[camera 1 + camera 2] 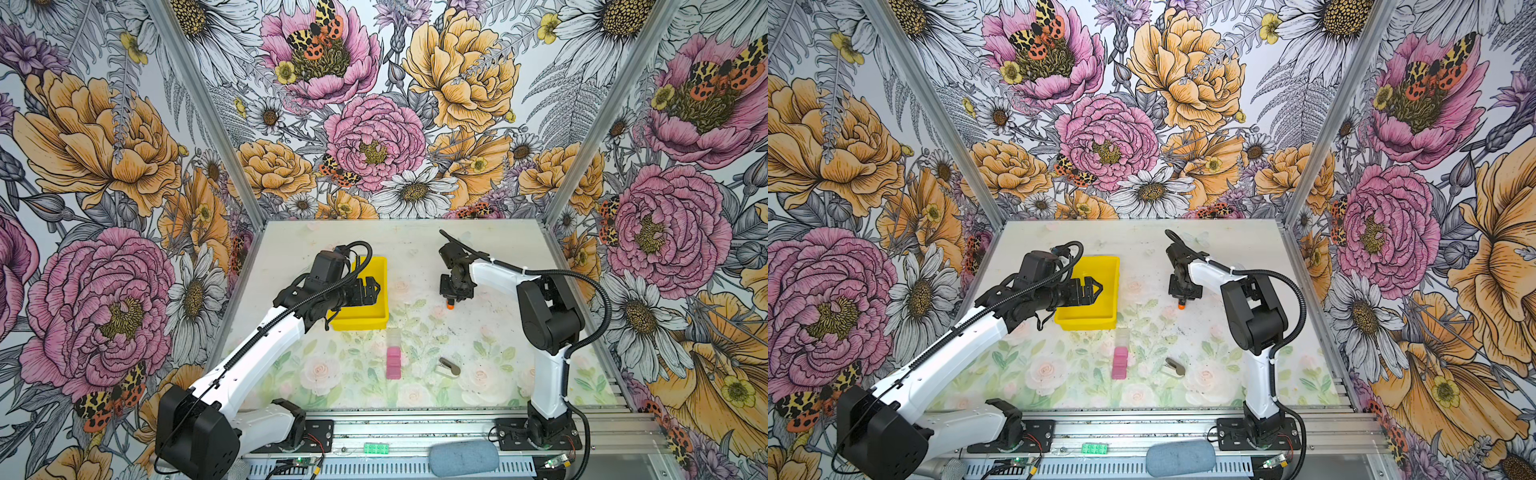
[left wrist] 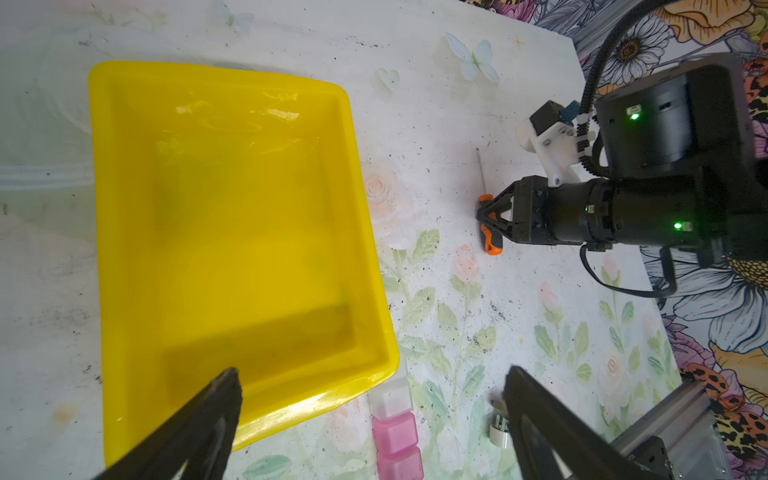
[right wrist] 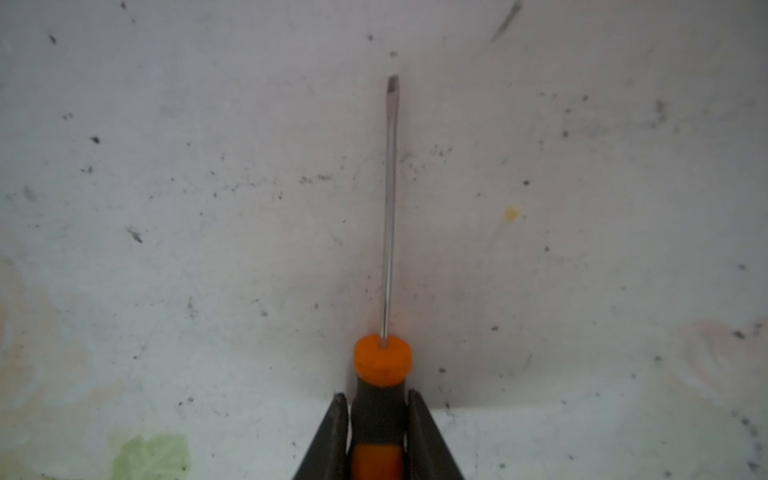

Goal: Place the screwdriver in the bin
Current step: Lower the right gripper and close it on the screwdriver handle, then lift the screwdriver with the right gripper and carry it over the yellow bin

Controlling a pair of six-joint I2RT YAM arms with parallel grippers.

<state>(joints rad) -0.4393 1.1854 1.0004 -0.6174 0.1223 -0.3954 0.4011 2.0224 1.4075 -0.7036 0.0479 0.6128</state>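
The screwdriver (image 3: 382, 361) has an orange-and-black handle and a thin metal shaft. It lies flat at table level, right of the bin. My right gripper (image 3: 378, 401) is still part open around the screwdriver's black handle section, one finger on each side. Both top views show only the orange handle end (image 1: 450, 304) (image 1: 1181, 305) below the right gripper (image 1: 451, 300). The left wrist view shows the screwdriver (image 2: 491, 245) and the empty yellow bin (image 2: 232, 208). The bin (image 1: 365, 324) (image 1: 1088, 322) sits left of centre. My left gripper (image 1: 372, 289) (image 1: 1096, 289) (image 2: 372, 374) hangs open over the bin, holding nothing.
A pink block (image 1: 393, 363) with a clear cap lies just in front of the bin. A grey-white stapler-like object (image 1: 449, 368) lies to its right. A green brick (image 1: 376, 449) and a grey-blue pad (image 1: 463, 457) rest on the front rail.
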